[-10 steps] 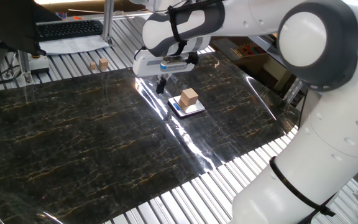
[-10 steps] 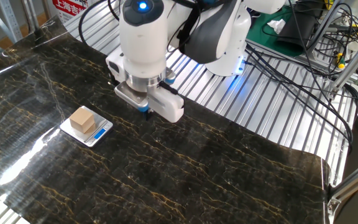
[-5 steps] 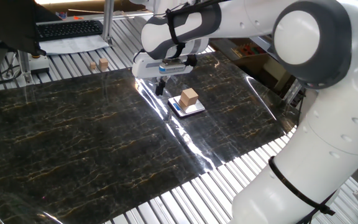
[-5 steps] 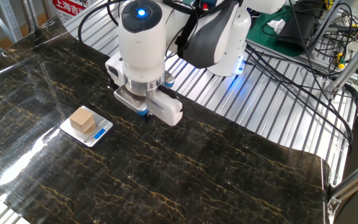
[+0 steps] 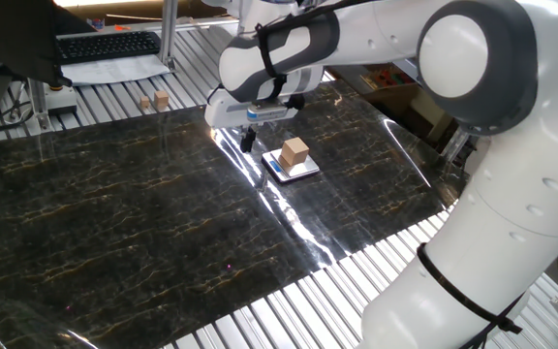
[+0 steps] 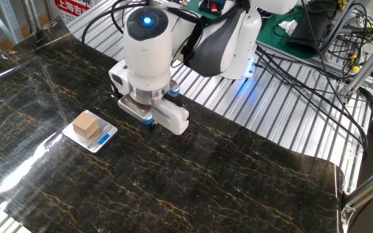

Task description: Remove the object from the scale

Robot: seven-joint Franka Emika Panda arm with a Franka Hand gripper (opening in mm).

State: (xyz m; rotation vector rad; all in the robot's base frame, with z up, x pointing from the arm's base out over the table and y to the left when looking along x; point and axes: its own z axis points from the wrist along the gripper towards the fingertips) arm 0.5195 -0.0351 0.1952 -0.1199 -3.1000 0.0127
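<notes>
The object, a light-brown wooden cube (image 5: pixel 295 150), sits on the scale (image 5: pixel 292 167), a small flat square with a silvery plate and a blue-marked edge. Both also show in the other fixed view, the cube (image 6: pixel 86 125) on the scale (image 6: pixel 101 139). My gripper (image 5: pixel 249 140) hangs low over the dark marble mat, beside the scale and apart from it. It touches neither cube nor scale. In the other fixed view the gripper (image 6: pixel 151 123) shows its fingers together under the middle of the hand, empty.
Two smaller wooden blocks (image 5: pixel 155 100) stand on the ribbed table behind the mat (image 5: pixel 114 223). A keyboard (image 5: pixel 109 45) and papers lie at the back. Cables (image 6: pixel 316 71) hang on one side. The arm's base (image 6: pixel 228 45) stands close behind the gripper.
The gripper has drifted slightly lower and a little sideways over the mat. The cube and scale have not moved.
</notes>
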